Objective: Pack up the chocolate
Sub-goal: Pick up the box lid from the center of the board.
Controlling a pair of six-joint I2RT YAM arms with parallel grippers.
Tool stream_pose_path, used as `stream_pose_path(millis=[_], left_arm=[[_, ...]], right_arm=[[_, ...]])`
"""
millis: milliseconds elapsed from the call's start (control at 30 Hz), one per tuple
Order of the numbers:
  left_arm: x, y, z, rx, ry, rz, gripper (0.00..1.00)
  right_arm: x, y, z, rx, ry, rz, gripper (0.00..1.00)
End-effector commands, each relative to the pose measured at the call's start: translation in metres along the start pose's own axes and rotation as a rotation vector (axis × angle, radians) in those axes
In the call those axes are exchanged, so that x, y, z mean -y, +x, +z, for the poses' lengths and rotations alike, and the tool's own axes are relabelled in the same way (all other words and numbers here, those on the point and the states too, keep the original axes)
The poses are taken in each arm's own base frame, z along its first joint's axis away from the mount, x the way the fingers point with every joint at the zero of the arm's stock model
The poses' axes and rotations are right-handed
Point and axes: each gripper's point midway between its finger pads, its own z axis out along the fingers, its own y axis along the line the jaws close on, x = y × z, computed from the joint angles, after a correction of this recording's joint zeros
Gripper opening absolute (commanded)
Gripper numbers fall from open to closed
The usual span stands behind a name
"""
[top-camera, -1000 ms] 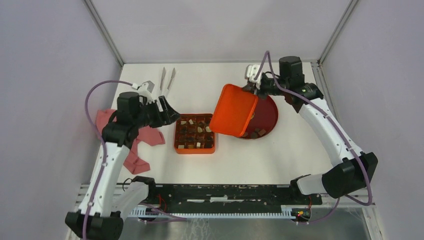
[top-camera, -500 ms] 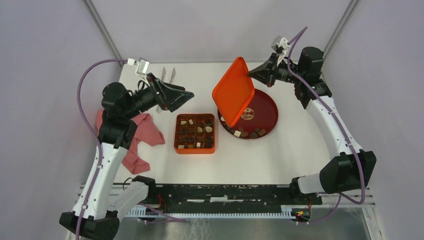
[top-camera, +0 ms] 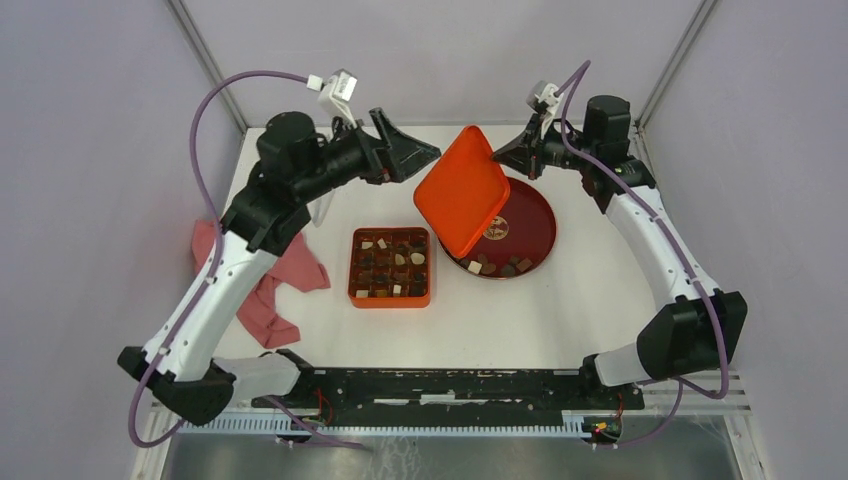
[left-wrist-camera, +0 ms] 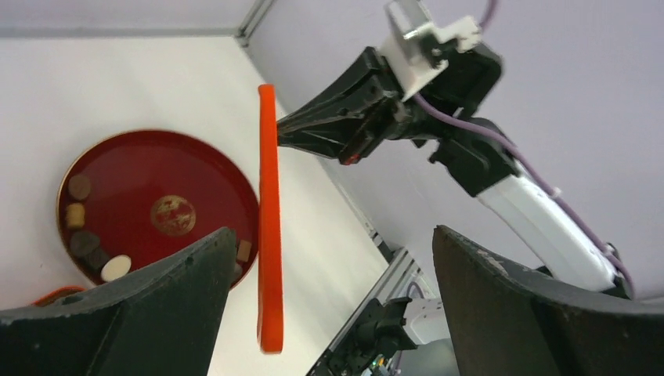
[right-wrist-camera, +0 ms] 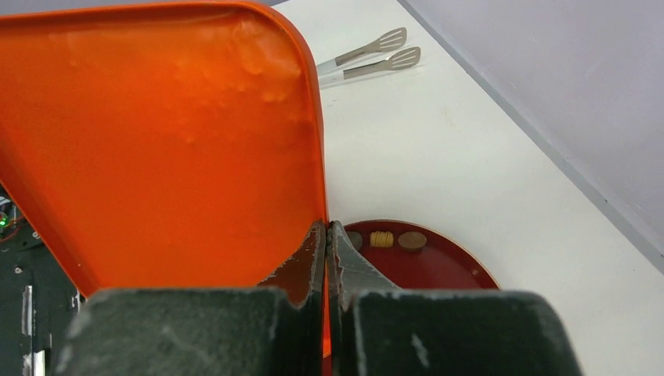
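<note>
My right gripper (top-camera: 497, 155) is shut on the top edge of an orange lid (top-camera: 460, 195) and holds it tilted in the air over the left side of the round dark-red plate (top-camera: 530, 225). In the right wrist view the fingertips (right-wrist-camera: 326, 227) pinch the lid's rim (right-wrist-camera: 172, 133). Several chocolate pieces (top-camera: 497, 267) lie on the plate's near edge. More chocolate (top-camera: 400, 258) sits in the orange compartmented box (top-camera: 390, 298). My left gripper (top-camera: 420, 150) is open and empty, raised just left of the lid. Its wrist view shows the lid edge-on (left-wrist-camera: 268, 219).
A pink cloth (top-camera: 290, 270) lies at the left under my left arm. Metal tongs (right-wrist-camera: 368, 56) lie at the back of the table. The frame posts and grey walls stand close behind both arms.
My left arm has swung up and to the right, from beside the box to next to the lid. My right gripper has lifted the lid and tipped it more upright.
</note>
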Motion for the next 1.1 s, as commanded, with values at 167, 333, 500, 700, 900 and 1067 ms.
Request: stream_pose_path(millis=[167,333,500,700,900,1067], left_arm=[[-0.053,0.055,0.044,-0.235,-0.267,0.089,0.80],[-0.056,0.077,0.055,-0.323,-0.226,0.070,0.63],[-0.061,0.087,0.060,-0.353,-0.231,0.053,0.11],[-0.068,0.074,0.054,-0.267,-0.304,0.027,0.02],[-0.089,0.072,0.043,-0.101,-0.402,-0.219,0.02],[-0.117,0.068,0.046,0.021,-0.561,-0.554,0.02]], right_arm=[[0.001,-0.020,0.005,-0.026,0.024,-0.141,0.00],[0.002,-0.017,0.008,-0.035,0.026,-0.155,0.00],[0.001,-0.013,0.012,-0.054,0.018,-0.168,0.00],[0.004,-0.018,0.009,-0.070,0.043,-0.201,0.30],[0.000,-0.061,-0.017,-0.051,0.098,-0.503,0.87],[-0.061,-0.064,-0.017,0.047,-0.073,-0.606,0.98]])
